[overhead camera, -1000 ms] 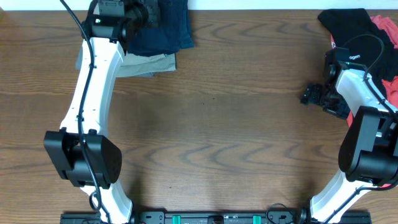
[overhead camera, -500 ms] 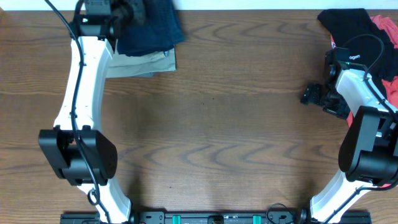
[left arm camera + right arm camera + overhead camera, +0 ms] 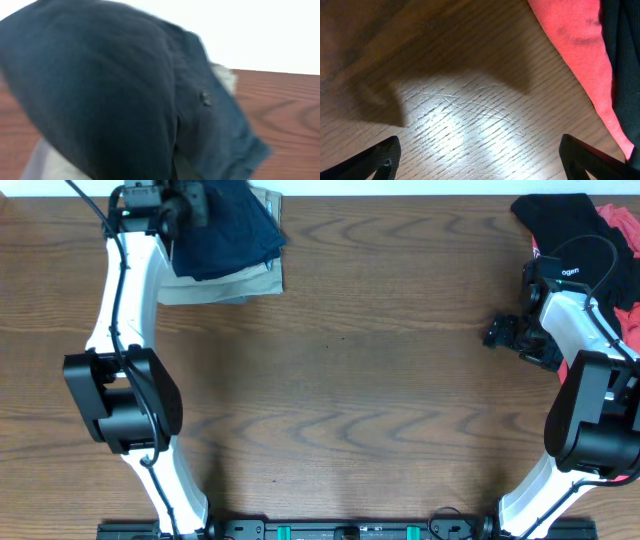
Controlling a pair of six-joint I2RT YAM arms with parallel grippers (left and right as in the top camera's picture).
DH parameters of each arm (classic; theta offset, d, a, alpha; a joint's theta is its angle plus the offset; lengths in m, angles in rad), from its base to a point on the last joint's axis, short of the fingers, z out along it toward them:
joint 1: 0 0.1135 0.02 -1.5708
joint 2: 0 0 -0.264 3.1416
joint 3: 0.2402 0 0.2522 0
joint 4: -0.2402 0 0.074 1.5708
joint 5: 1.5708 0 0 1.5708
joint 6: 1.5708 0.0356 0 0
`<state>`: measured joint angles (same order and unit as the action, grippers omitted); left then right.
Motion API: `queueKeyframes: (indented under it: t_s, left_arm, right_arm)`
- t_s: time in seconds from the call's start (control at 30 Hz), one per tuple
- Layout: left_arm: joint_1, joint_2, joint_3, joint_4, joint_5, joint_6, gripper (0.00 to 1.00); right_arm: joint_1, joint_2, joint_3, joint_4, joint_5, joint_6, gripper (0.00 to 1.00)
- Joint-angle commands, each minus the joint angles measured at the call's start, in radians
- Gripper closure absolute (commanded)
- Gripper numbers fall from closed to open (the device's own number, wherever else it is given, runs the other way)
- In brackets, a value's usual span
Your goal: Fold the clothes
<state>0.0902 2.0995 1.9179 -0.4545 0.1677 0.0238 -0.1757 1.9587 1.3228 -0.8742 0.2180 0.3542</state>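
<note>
Up top-left, L hand [image 3: 198, 202] tight on navy shorts [image 3: 225, 238] over khaki pair [image 3: 250, 283]; R hand [image 3: 500, 333] wide, empty.

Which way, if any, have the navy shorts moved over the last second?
Yes: leftward. The navy shorts earlier overhung the right edge of the beige shorts; now they sit level with it.

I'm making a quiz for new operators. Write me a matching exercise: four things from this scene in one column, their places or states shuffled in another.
1. navy shorts
2. khaki shorts
3. red garment
4. right pincer

A. open over the bare table
B. far right, beside the black garment
C. partly hidden under another garment
D. held by the shut left pincer

Pairs: 1-D, 2-C, 3-B, 4-A.
</note>
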Motion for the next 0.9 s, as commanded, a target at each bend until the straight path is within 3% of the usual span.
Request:
queueKeyframes:
  t_s: [0.0, 0.23, 0.3, 0.33, 0.37, 0.53, 0.7, 0.8, 0.87]
  left_arm:
    - [0.041, 0.030, 0.029, -0.027, -0.053, 0.013, 0.93]
    - [0.102, 0.036, 0.029, -0.105, -0.053, 0.013, 0.65]
    - [0.112, 0.036, 0.029, -0.129, -0.053, 0.012, 0.49]
    - [0.116, 0.036, 0.029, -0.138, -0.053, 0.007, 0.34]
    - [0.116, 0.036, 0.029, -0.145, -0.052, 0.002, 0.29]
    - [0.113, 0.030, 0.029, -0.169, -0.047, -0.002, 0.14]
    - [0.113, 0.030, 0.029, -0.163, -0.048, -0.003, 0.15]
    - [0.114, 0.030, 0.029, -0.158, -0.049, -0.002, 0.42]
    - [0.114, 0.031, 0.029, -0.158, -0.049, -0.002, 0.51]
  right_arm:
    - [-0.006, -0.029, 0.012, -0.001, 0.017, -0.011, 0.01]
    - [-0.006, -0.029, 0.012, -0.001, 0.017, -0.011, 0.01]
    - [-0.006, -0.029, 0.012, -0.001, 0.017, -0.011, 0.01]
    - [-0.006, -0.029, 0.012, -0.001, 0.017, -0.011, 0.01]
    - [-0.006, -0.029, 0.012, -0.001, 0.017, -0.011, 0.01]
    - [-0.006, -0.029, 0.012, -0.001, 0.017, -0.011, 0.01]
    - [-0.006, -0.029, 0.012, -0.001, 0.017, -0.011, 0.01]
    - [-0.006, -0.029, 0.012, -0.001, 0.017, -0.011, 0.01]
    - [-0.006, -0.029, 0.012, -0.001, 0.017, -0.011, 0.01]
